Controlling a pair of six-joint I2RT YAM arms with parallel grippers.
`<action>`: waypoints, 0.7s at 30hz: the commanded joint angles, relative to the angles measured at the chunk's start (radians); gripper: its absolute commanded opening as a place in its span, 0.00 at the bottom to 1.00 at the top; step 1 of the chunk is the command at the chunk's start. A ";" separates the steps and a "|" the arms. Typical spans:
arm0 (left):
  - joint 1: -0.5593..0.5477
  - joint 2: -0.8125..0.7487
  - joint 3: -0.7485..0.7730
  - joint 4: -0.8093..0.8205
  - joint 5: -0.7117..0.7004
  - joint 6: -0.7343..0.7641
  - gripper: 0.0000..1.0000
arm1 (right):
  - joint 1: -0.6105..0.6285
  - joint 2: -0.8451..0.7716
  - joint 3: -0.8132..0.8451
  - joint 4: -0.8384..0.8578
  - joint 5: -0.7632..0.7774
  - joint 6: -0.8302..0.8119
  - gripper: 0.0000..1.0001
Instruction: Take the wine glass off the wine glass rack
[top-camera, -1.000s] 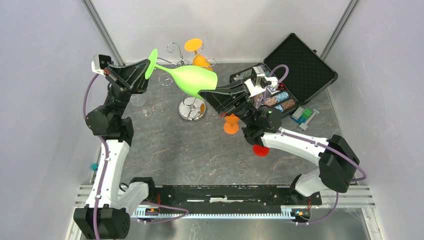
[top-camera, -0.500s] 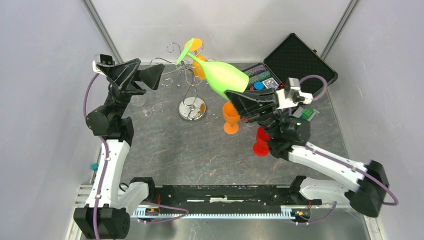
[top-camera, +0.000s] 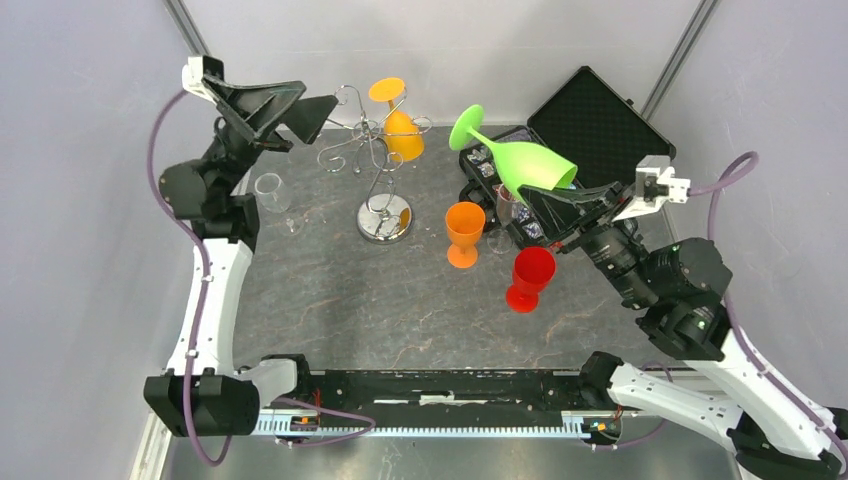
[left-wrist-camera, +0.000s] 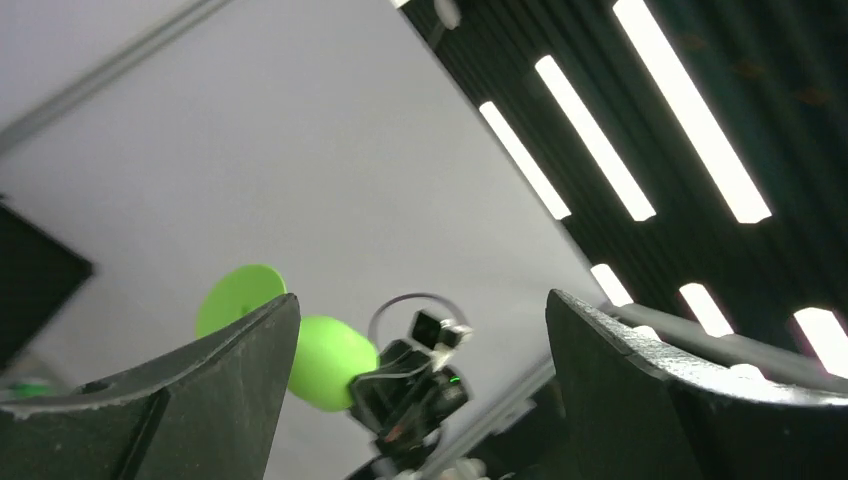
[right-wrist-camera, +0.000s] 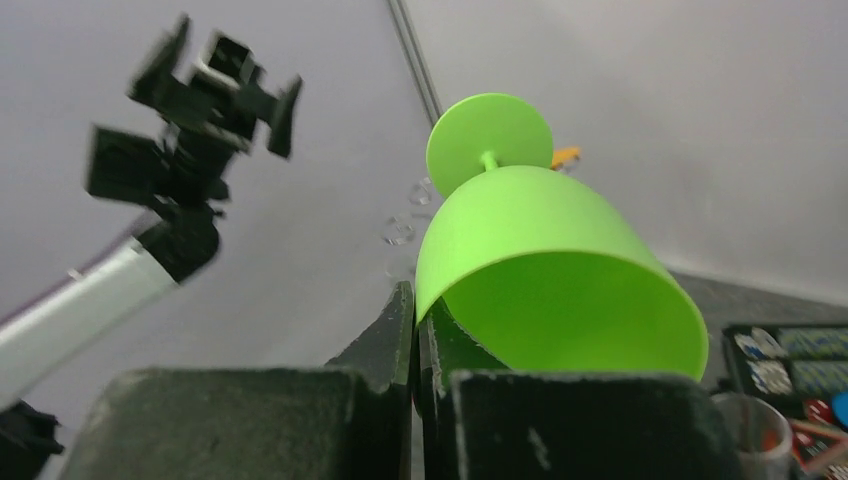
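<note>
The green wine glass (top-camera: 522, 163) hangs tilted in the air at the right, foot up and to the left, away from the wine glass rack (top-camera: 372, 152). My right gripper (top-camera: 566, 192) is shut on its rim; in the right wrist view the fingers (right-wrist-camera: 398, 325) pinch the wall of the green wine glass (right-wrist-camera: 545, 265). My left gripper (top-camera: 318, 97) stands open and empty, raised just left of the rack's curled arms. The left wrist view looks across between its fingers (left-wrist-camera: 232, 385) at the green glass (left-wrist-camera: 325, 358). An orange wine glass (top-camera: 402, 132) hangs on the rack.
An orange glass (top-camera: 464, 231) and a red glass (top-camera: 528, 276) stand on the table below the held glass. A clear glass (top-camera: 271, 190) stands at the left, another clear glass (top-camera: 503, 206) by the open black case (top-camera: 600, 122). The rack's shiny base (top-camera: 384, 221) sits mid-table.
My left gripper has opened, let go of the green glass's foot and moved a little. The right arm has carried the glass rightward, away from the rack.
</note>
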 joint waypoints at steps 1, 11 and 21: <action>0.003 -0.024 0.179 -0.323 0.198 0.470 0.95 | 0.000 0.015 0.091 -0.446 -0.034 -0.109 0.00; 0.004 -0.128 0.395 -1.277 -0.052 1.357 1.00 | 0.000 0.099 0.005 -0.534 -0.446 -0.232 0.00; 0.003 -0.120 0.405 -1.340 -0.160 1.435 1.00 | 0.084 0.309 0.093 -0.804 -0.176 -0.316 0.00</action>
